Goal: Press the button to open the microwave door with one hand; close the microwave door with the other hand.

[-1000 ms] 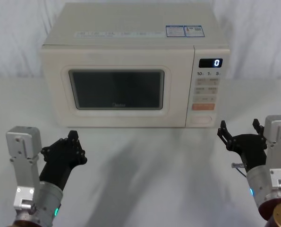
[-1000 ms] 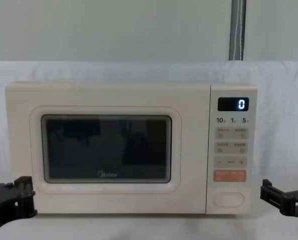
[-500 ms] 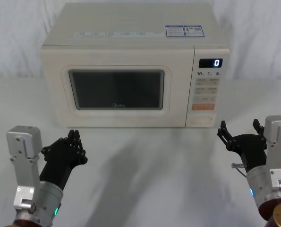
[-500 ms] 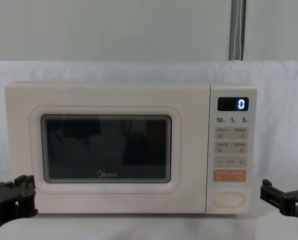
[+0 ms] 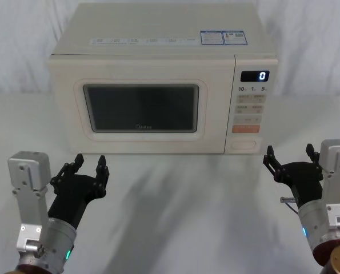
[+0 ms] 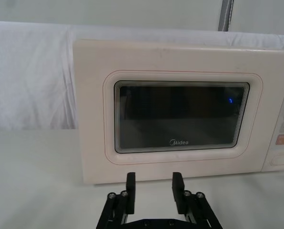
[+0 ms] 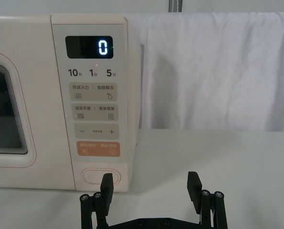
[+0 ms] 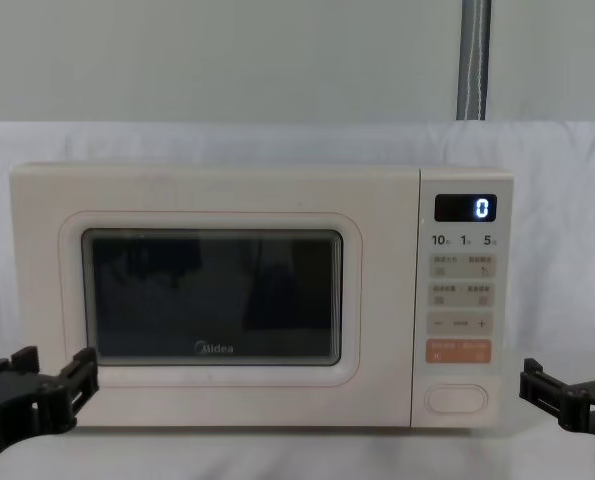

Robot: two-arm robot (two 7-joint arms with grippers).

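The cream microwave (image 5: pixel 158 34) stands at the back of the table, its display showing 0. The microwave door (image 5: pixel 141 108), with its dark window, is closed flush with the body. The oval button (image 5: pixel 244 144) sits at the bottom of the control strip, also seen as the button (image 7: pixel 100 176) close up. My left gripper (image 5: pixel 90 163) hovers low in front of the door's lower left, open and empty, its fingers (image 6: pixel 131 183) apart. My right gripper (image 5: pixel 289 154) hangs open and empty just right of the button, short of the panel.
An orange key (image 5: pixel 246 129) lies right above the button, with small beige keys higher up. White cloth covers the table (image 5: pixel 181 194) and the wall behind. A grey pole (image 8: pixel 474 60) rises behind the microwave at the right.
My left gripper's fingers have spread from shut to open, in the same spot. The right gripper and the microwave have not moved.
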